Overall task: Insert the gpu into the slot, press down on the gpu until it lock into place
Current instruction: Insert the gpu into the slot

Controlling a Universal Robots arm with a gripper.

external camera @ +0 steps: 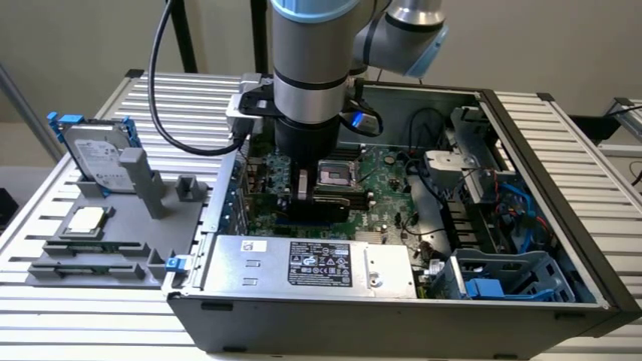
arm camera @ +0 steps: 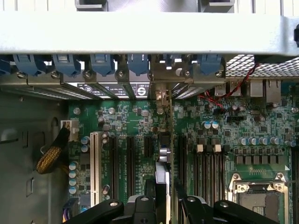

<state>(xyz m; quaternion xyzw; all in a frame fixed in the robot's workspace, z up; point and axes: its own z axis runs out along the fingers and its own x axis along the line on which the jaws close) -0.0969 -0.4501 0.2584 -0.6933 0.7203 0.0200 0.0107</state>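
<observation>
The gripper (arm camera: 164, 207) is clamping the gpu (arm camera: 161, 179) on edge between its fingers (arm camera: 142, 209). The card is standing upright over the motherboard (arm camera: 121, 116), among the parallel black slots (arm camera: 114, 158) and in front of the CPU socket (arm camera: 254, 196) in the exterior view. In the exterior view the slot (external camera: 313, 219) is showing as a blue strip just under the card. Whether the card's edge is already seated in it, I cannot tell.

The biggest risk is the card's far end snagging on the case (external camera: 401, 323) at its rear wall, which would be tipping the card as it goes down. Pressing while the card is tilted or off line would be flexing the board, or driving the contacts against the slot's plastic lip instead of into it. The glossy faces could also be sliding between the fingers under load.

The case is folded grey sheet steel, rigid and sharp-edged. The power-supply box (external camera: 311, 263) is a silvery block with a label. The board is matte green laminate studded with small cylindrical capacitors (arm camera: 73, 173). The card is thin, flat and stiff, and the slot is long, narrow, hard plastic.
</observation>
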